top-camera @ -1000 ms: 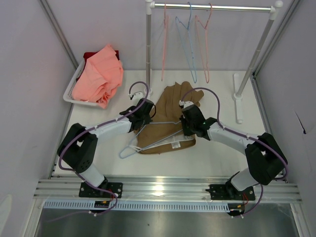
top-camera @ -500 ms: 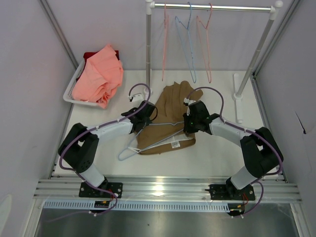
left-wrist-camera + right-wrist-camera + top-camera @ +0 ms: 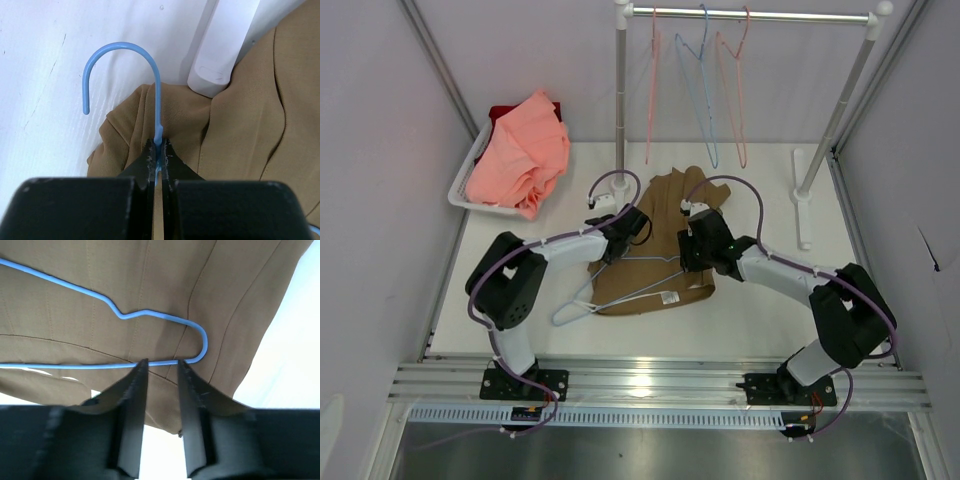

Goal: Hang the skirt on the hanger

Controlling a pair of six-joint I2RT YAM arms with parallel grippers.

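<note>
The tan-brown skirt (image 3: 655, 225) lies crumpled on the white table between both arms, with its white label (image 3: 668, 296) at the near edge. The pale blue hanger (image 3: 645, 258) lies across it, and one corner (image 3: 563, 312) sticks out over the table at the lower left. My left gripper (image 3: 605, 260) is shut on the hanger's neck (image 3: 158, 135) just below the hook (image 3: 120, 47). My right gripper (image 3: 688, 255) is open; its fingertips (image 3: 141, 365) sit on either side of the hanger's bottom wire (image 3: 75, 365), near its rounded corner (image 3: 202, 342), over the skirt (image 3: 165, 280).
A white basket (image 3: 460, 190) holding a salmon-pink garment (image 3: 520, 150) sits at the back left. A clothes rack stands at the back: its rail (image 3: 770, 16) carries pink hangers and one blue hanger, its left pole (image 3: 620, 100) is just behind the skirt, and its right foot (image 3: 803, 205) lies on the table.
My left wrist has turned a little over the skirt, still holding the hanger. The hanger's left corner has slid slightly down-left. My right gripper has shifted a little left, and the skirt looks more bunched.
</note>
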